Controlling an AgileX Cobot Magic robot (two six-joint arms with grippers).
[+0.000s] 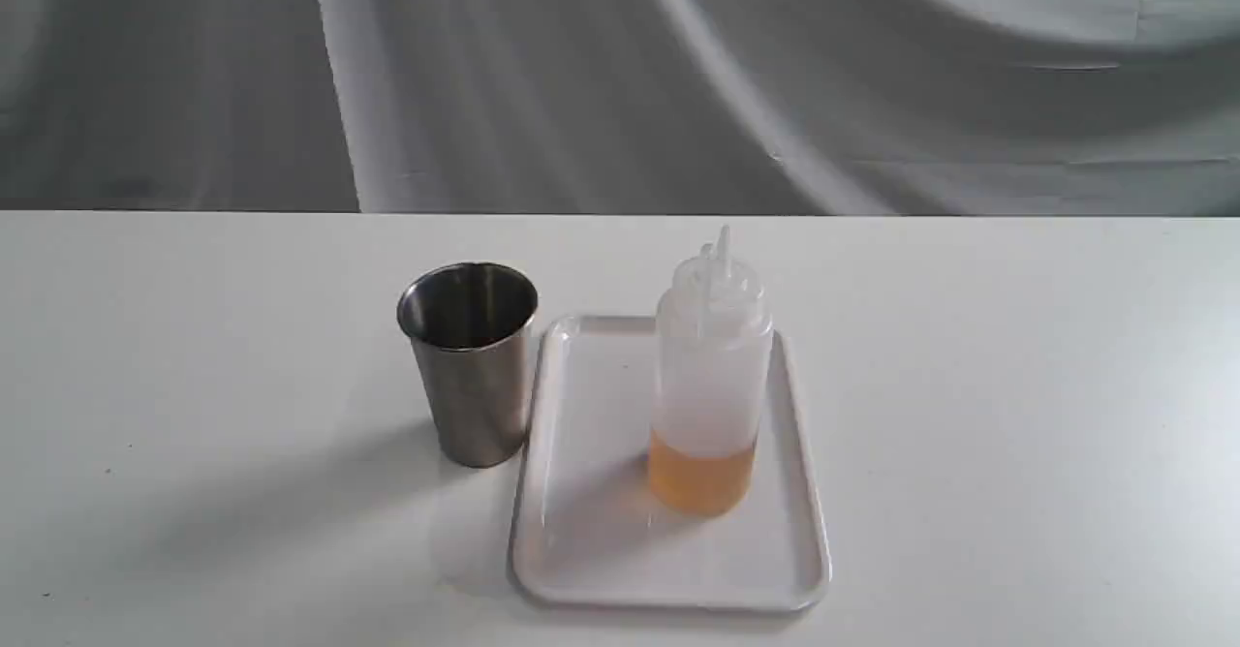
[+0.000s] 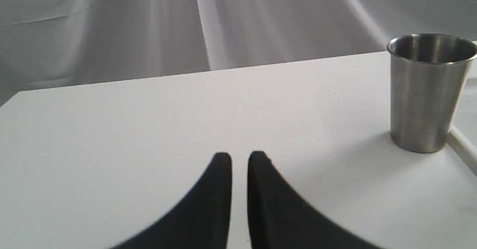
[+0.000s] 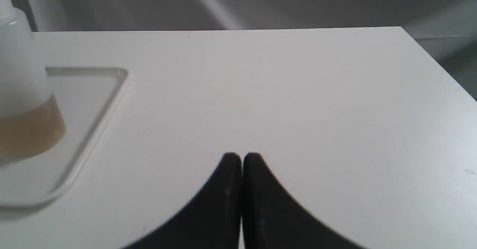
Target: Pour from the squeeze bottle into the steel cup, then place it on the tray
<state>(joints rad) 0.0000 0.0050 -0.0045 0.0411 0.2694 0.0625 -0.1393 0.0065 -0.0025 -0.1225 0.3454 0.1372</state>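
Seeing squeeze bottle (image 1: 712, 376) upright on tray (image 1: 591, 531), steel cup (image 1: 475, 385) beside. Can't tell if poured yet. Reading left fingers (image 2: 220, 189), right fingers (image 3: 227, 189) closed, empty.

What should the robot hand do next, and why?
Probably the right gripper should open and reach toward the squeeze bottle. The bottle stands upright on the tray with nothing holding it. That gripper's jaws are together and empty, and no liquid shows in the steel cup beside the tray.
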